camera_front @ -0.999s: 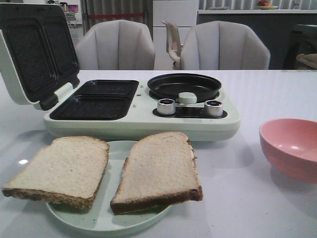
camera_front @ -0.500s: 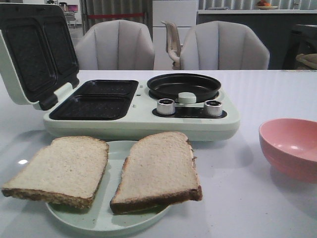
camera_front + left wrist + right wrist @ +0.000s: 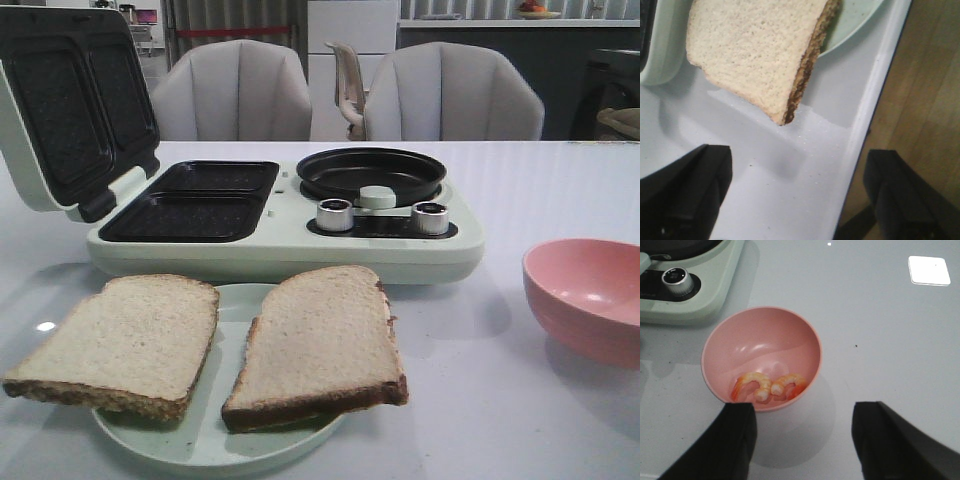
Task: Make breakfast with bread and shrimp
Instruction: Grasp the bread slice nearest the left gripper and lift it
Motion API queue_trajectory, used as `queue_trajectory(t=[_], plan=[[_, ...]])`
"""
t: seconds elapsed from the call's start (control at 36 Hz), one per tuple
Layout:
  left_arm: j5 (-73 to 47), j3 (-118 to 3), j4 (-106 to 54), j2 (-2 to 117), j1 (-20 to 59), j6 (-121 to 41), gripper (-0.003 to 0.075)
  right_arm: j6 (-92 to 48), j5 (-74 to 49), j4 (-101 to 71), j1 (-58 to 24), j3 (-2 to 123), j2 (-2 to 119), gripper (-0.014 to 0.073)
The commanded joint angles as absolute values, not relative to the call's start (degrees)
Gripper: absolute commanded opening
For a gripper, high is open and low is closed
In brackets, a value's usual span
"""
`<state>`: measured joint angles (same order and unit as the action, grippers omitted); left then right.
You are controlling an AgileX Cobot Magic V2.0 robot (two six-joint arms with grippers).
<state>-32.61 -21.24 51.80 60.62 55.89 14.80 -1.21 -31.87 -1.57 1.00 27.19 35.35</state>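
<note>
Two slices of bread lie side by side on a pale green plate (image 3: 240, 300) at the table's front: the left slice (image 3: 125, 340) and the right slice (image 3: 320, 345). One slice (image 3: 755, 50) shows in the left wrist view, overhanging the plate (image 3: 855, 20). My left gripper (image 3: 800, 195) hovers open over the table's edge, short of that slice, holding nothing. Two orange-pink shrimp (image 3: 767, 386) lie in a pink bowl (image 3: 762, 352), which stands at the right in the front view (image 3: 590, 300). My right gripper (image 3: 802, 440) stands open just short of the bowl, empty.
A pale green breakfast maker (image 3: 285, 225) stands behind the plate, its lid (image 3: 70, 110) raised at the left, with two black sandwich wells (image 3: 190, 200), a round pan (image 3: 372, 172) and two knobs (image 3: 335, 214). Chairs (image 3: 235, 90) stand beyond the table. The floor (image 3: 925, 100) lies past the table's edge.
</note>
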Motion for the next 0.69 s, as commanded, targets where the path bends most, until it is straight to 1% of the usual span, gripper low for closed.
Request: queue_trajectory(t=[0.0, 0.11, 0.33, 0.53, 0.61, 0.67], plan=[[-32.7, -22.7, 68.0, 65.7, 59.0, 29.0, 0.0583, -1.6, -27.8, -1.6, 0.9, 28.9, 35.8, 0.0525], [-33.4, -23.5, 76.1, 70.7, 59.0, 36.6, 0.0583, -1.6, -27.8, -1.6, 0.9, 28.9, 35.8, 0.0525], [-39.4, -26.2, 85.2, 80.1, 58.5, 41.2, 0.0583, -1.6, -27.8, -1.6, 0.9, 28.9, 35.8, 0.0525], [-39.7, -30.1, 86.1, 87.2, 54.1, 41.7, 0.0583, -1.6, -27.8, -1.6, 0.9, 28.9, 35.8, 0.0525], [-39.7, -31.1, 87.8, 88.9, 53.4, 41.7, 0.0581, -1.6, -27.8, -1.6, 0.9, 28.9, 35.8, 0.0525], [-39.7, -31.1, 88.5, 89.5, 53.4, 41.7, 0.0546, -1.6, -27.8, -1.6, 0.9, 28.9, 35.8, 0.0525]])
